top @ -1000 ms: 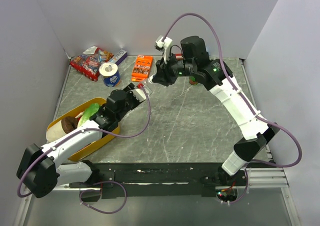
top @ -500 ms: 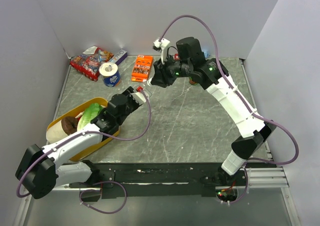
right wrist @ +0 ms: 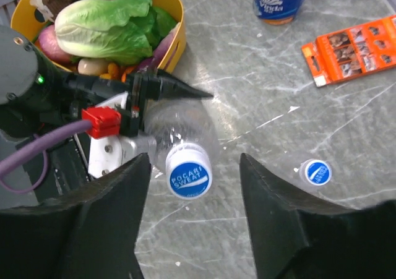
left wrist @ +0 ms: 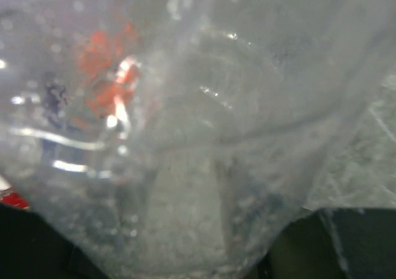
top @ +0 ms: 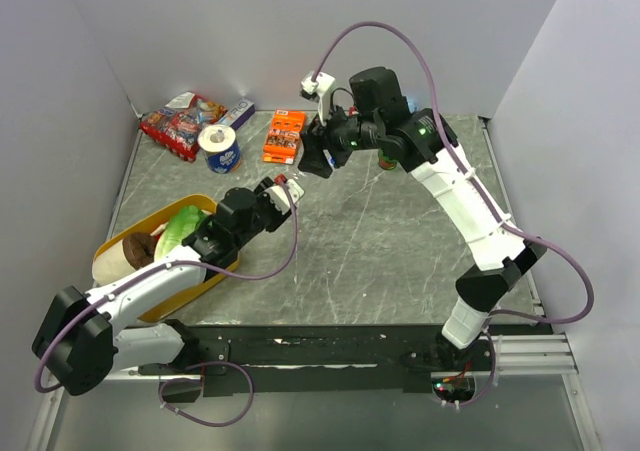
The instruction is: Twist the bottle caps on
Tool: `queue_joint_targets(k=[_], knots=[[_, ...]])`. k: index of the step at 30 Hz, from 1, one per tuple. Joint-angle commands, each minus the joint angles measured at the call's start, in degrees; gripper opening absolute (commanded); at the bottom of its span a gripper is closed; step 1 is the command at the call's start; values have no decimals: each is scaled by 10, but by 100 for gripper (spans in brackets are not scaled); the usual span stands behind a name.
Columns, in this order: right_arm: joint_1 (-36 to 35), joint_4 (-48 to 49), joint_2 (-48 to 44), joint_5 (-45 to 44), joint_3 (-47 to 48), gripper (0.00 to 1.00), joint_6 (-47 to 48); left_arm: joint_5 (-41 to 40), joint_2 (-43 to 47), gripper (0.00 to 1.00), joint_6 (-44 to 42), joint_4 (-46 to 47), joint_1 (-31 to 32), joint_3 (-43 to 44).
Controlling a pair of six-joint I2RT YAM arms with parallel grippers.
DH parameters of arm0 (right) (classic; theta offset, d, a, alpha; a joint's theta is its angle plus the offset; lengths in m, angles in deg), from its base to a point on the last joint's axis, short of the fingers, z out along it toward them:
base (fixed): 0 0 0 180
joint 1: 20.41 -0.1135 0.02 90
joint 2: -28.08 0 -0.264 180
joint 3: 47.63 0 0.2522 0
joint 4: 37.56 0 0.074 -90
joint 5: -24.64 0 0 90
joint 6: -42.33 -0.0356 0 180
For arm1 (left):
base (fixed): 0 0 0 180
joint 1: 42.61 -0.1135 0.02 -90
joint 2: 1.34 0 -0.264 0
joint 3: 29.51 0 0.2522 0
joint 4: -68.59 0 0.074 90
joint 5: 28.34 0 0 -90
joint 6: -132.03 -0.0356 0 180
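Right hand (right wrist: 193, 160) released blue cap (right wrist: 189, 179).
Clenched on it a second ago, now spread wide either side without touching; cap left seated on clear bottle (right wrist: 179, 127), clamped low over the bench (right wrist: 260, 75) in left hand (top: 280, 189). Probably first screwing finished; second cap (right wrist: 318, 172) nearby on bench, tightness unclear.

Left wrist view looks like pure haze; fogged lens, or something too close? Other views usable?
Left wrist: the clear bottle fills the frame, out of focus, with glare streaks. Right wrist: sharp, the lettering on the blue cap reads plainly. Top external: evenly lit, soft shadows.
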Motion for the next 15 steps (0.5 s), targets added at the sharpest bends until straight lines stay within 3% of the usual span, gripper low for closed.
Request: queue_joint_targets(k=[1, 5, 8, 9, 10, 11, 15], knots=[[-3, -41, 7, -7, 93, 73, 21, 92, -5, 1, 49, -10, 0, -3], [-2, -85, -19, -46, 103, 82, 75, 157, -9, 1, 87, -16, -2, -16], [20, -71, -81, -22, 21, 80, 135, 240, 4, 1, 64, -23, -6, -30], [48, -68, -100, 73, -6, 78, 169, 260, 10, 1, 37, -23, -7, -36], [56, -68, -120, 110, -60, 76, 213, 280, 20, 1, 19, -23, -13, -41], [58, -64, -159, 131, -89, 76, 305, 297, 25, 1, -2, -25, -16, -47], [52, -59, -227, 177, -188, 77, 488, 401, 19, 1, -162, -127, -46, -18]])
